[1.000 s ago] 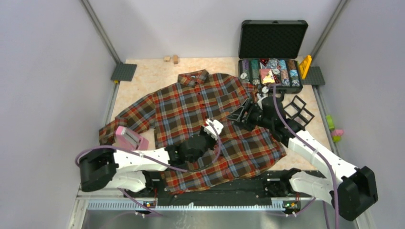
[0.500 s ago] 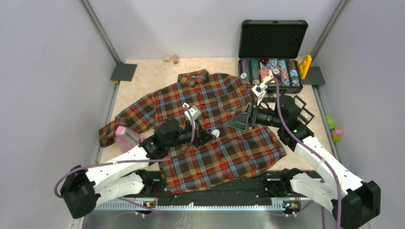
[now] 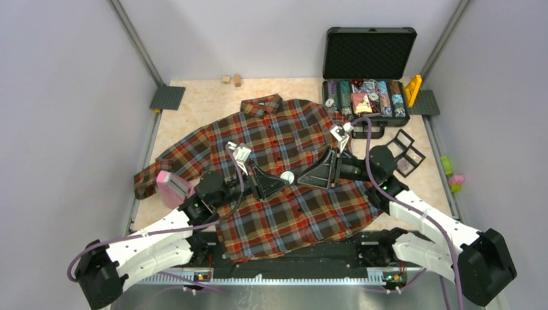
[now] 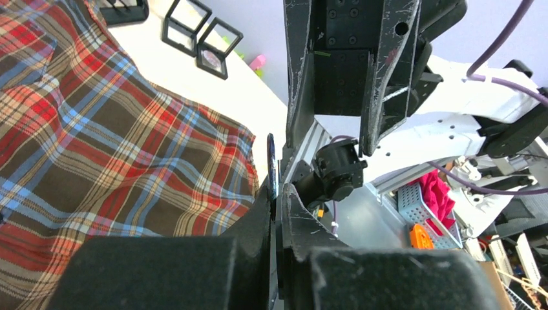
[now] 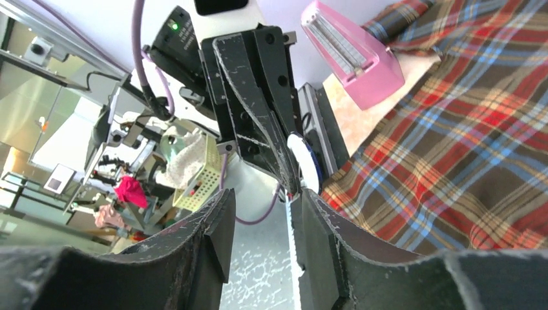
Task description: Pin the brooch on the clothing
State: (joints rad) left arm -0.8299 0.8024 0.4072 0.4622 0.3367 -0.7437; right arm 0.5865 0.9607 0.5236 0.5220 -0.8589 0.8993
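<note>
The clothing, a plaid shirt (image 3: 284, 132), lies spread flat on the table. Above its middle, my left gripper (image 3: 279, 181) points right and is shut on the brooch (image 3: 287, 176), a small pale round disc. In the left wrist view the brooch (image 4: 271, 160) shows edge-on, sticking up between the shut fingers (image 4: 258, 213). My right gripper (image 3: 306, 179) faces it from the right, open, tips close to the disc. In the right wrist view the brooch (image 5: 304, 161), white with a blue rim, sits just beyond my right gripper (image 5: 262, 210), near its right finger; nothing is between the fingers.
An open black case (image 3: 368, 97) with several small items stands at the back right. Two small black frames (image 3: 404, 152) lie beside the shirt's right side. A pink block (image 3: 171, 187) rests on the left sleeve. Two wooden blocks (image 3: 231, 79) sit at the back.
The right gripper came up and left from near the case to face the brooch, its jaws narrowing a little. The left arm shifted, keeping the brooch held above the shirt's middle.
</note>
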